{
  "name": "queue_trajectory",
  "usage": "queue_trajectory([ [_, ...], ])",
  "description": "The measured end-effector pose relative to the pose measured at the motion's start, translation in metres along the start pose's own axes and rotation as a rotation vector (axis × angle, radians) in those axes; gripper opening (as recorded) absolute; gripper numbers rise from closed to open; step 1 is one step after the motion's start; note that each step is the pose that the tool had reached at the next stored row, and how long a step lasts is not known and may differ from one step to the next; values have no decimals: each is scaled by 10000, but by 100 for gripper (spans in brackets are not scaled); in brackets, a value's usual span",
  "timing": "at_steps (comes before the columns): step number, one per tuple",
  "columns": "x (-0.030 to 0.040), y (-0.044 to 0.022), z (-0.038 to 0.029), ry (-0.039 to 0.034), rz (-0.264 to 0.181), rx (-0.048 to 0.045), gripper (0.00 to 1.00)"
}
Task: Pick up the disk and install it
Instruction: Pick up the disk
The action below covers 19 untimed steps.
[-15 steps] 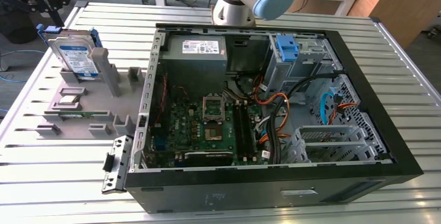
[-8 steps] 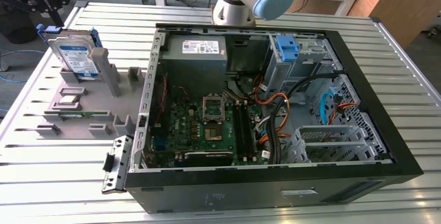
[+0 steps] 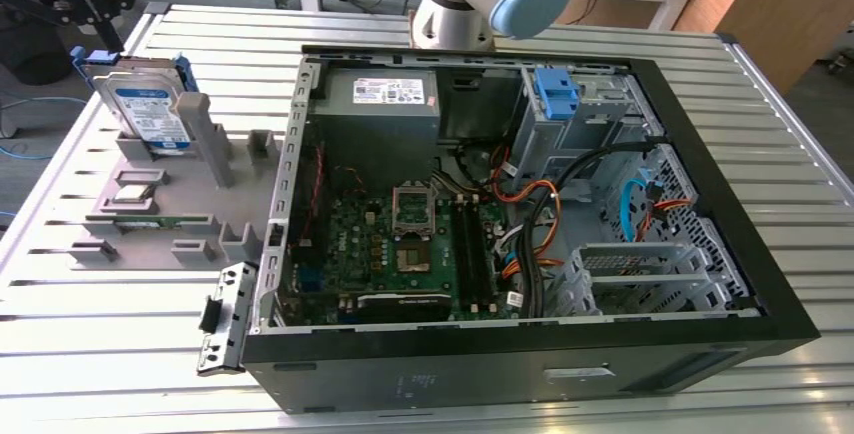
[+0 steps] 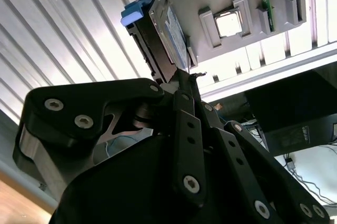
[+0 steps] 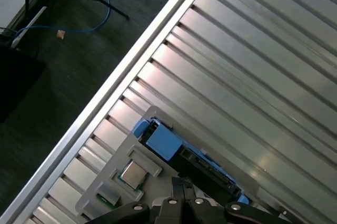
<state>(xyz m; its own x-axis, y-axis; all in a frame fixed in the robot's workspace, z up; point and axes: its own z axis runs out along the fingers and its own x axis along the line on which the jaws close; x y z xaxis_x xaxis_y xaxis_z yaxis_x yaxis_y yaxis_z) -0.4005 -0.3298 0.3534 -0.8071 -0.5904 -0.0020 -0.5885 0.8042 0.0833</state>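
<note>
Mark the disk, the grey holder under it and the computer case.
disk (image 3: 139,106), exterior view, on its labelled face.
grey holder (image 3: 194,199), exterior view, on its bare base plate.
computer case (image 3: 467,366), exterior view, on its black outer wall.

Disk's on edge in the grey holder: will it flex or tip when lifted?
Likely rigid: the disk looks metal-bodied within blue rails. Probably heavy for its size. Standing on edge in the grey holder, it may tip if nudged.

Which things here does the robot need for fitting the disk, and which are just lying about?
Needed: the disk, standing in the grey holder; the hand close by it; the open computer case, likely its destination.
Lying about: the square silver chip; the memory stick; the blue bracket inside the case.
</note>
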Motion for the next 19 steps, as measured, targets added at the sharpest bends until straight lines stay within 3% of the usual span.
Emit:
queue_trajectory([
  [9, 0, 0, 0, 104, -1235, -3, 11],
  [19, 0, 0, 0, 110, -1311, -2, 11],
])
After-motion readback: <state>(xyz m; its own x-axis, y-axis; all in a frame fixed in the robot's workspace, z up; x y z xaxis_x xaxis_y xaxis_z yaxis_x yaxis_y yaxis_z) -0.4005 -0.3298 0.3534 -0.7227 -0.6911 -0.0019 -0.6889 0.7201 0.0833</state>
